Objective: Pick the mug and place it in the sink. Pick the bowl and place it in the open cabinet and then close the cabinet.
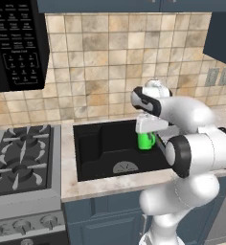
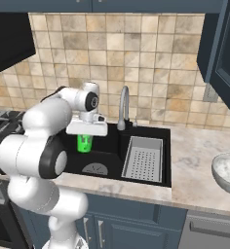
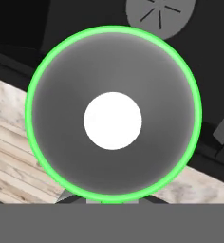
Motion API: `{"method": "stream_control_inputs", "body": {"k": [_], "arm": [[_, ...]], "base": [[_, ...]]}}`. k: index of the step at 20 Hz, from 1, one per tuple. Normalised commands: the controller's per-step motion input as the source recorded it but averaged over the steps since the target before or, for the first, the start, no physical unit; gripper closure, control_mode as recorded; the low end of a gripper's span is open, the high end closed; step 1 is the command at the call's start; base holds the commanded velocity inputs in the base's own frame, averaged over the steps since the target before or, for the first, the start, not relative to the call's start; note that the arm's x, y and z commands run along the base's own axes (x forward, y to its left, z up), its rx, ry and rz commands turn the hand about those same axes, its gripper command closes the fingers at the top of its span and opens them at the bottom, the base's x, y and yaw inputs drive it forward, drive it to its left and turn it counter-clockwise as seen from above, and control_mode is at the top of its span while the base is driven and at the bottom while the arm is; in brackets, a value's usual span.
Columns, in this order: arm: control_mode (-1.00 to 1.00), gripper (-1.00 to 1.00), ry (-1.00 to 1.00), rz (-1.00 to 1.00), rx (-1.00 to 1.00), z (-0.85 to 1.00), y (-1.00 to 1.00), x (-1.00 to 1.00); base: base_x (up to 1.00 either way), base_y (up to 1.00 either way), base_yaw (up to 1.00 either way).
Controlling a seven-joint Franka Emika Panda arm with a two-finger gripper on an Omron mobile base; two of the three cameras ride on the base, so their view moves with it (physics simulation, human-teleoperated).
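The hand (image 1: 146, 135) grips the green mug (image 1: 146, 140) (upright, handle sideways) above the black sink (image 1: 100, 158).

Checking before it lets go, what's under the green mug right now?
The mug hangs from the shut gripper above the black sink, near the round drain. The basin floor directly below it is hidden by the mug itself.

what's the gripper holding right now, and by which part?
The green mug, hanging upright under the gripper over the black sink. The fingers seem to pinch its handle, though the exact contact spot is hidden.
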Motion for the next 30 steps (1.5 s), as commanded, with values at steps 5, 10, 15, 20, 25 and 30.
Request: {"method": "stream_control_inputs", "body": {"k": [5,10,15,20,25,30], "arm": [[-1.00,1.00,0.01,0.00,0.03,-0.63,0.14,0.05],[-1.00,1.00,0.00,0.00,0.01,-0.63,0.07,0.06],[-1.00,1.00,0.00,0.00,0.00,-0.49,0.04,0.03],[-1.00,1.00,-0.04,0.00,0.00,-0.44,0.05,0.00],[-1.00,1.00,-0.07,0.00,0.00,-0.30,0.02,0.07],[-1.00,1.00,-0.07,-0.01,0.00,-0.10,0.00,0.15]], "base": [[0.00,0.00,0.00],[0.00,0.00,0.00],[0.00,0.00,0.00],[0.00,0.00,0.00],[0.00,0.00,0.00],[0.00,0.00,0.00]]}}
